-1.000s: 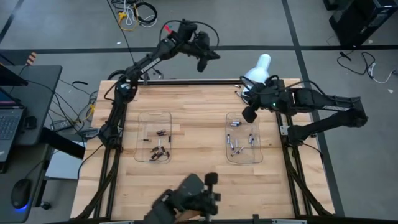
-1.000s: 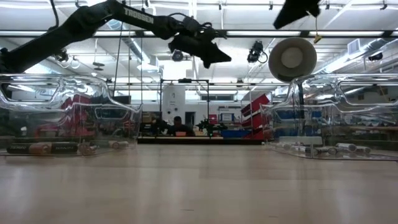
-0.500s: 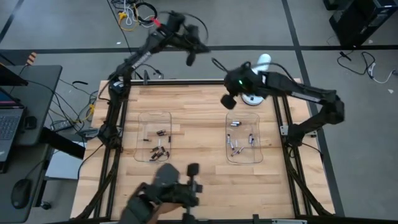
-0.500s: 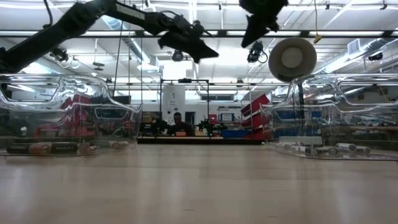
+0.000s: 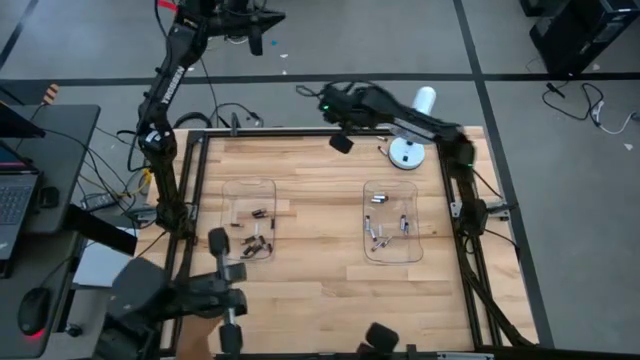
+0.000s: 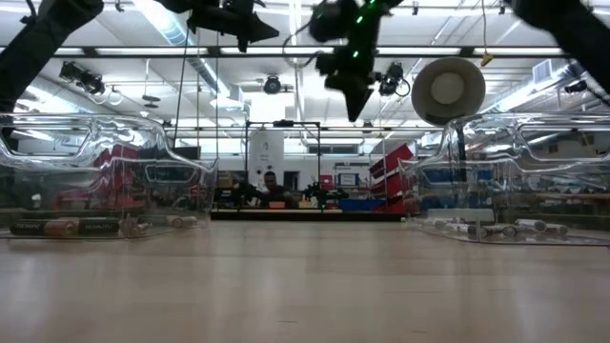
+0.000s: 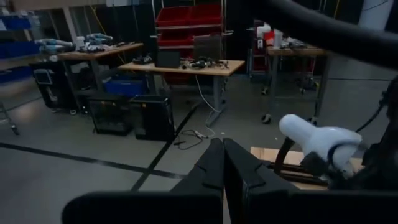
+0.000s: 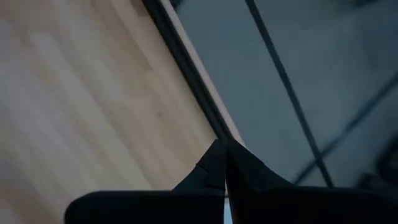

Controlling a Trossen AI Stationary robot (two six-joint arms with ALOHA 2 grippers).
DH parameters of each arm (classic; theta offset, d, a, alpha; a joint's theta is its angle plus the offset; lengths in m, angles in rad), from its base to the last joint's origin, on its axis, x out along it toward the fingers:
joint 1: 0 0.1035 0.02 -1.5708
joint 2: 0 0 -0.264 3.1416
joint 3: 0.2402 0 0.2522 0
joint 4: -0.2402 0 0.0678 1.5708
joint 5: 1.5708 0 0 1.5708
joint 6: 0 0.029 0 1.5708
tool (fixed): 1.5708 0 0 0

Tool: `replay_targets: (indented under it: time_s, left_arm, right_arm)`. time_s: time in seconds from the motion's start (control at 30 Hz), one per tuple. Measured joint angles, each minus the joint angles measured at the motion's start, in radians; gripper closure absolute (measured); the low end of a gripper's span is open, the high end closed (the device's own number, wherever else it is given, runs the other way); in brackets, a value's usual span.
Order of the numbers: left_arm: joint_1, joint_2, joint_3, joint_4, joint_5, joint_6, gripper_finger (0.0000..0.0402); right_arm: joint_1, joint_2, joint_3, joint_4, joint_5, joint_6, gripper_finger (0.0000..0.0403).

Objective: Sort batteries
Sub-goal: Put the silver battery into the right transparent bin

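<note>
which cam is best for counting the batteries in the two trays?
High view: it looks straight down into the left tray and right tray, so the dark batteries and silver batteries lie spread out. Low view sees them edge-on through the tray walls, overlapping. Neither wrist view shows them.

High view straight down over wooden table (image 5: 320, 250); low view level at tabletop, facing room; wrist views close past fingers; both trays shared.
</note>
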Motion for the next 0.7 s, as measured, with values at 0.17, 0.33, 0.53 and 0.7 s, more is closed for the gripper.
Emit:
replay_targets:
  time_s: [0.17, 0.33, 0.53, 0.7]
  left_arm:
    - [0.007, -0.003, -0.002, 0.008, 0.000, -0.001, 0.0402]
    - [0.014, -0.005, -0.002, 0.010, -0.001, 0.049, 0.0401]
    - [0.014, -0.005, -0.002, 0.019, -0.001, 0.052, 0.0401]
    - [0.015, -0.005, -0.002, 0.015, -0.001, 0.052, 0.0401]
  right_arm:
    - [0.001, 0.193, 0.144, -0.061, 0.094, 0.223, 0.0403]
    - [0.025, 0.328, 0.205, -0.101, 0.021, 0.323, 0.0403]
    - [0.004, 0.434, 0.208, -0.151, 0.044, 0.392, 0.0403]
    - [-0.031, 0.469, 0.206, -0.259, 0.126, 0.431, 0.0403]
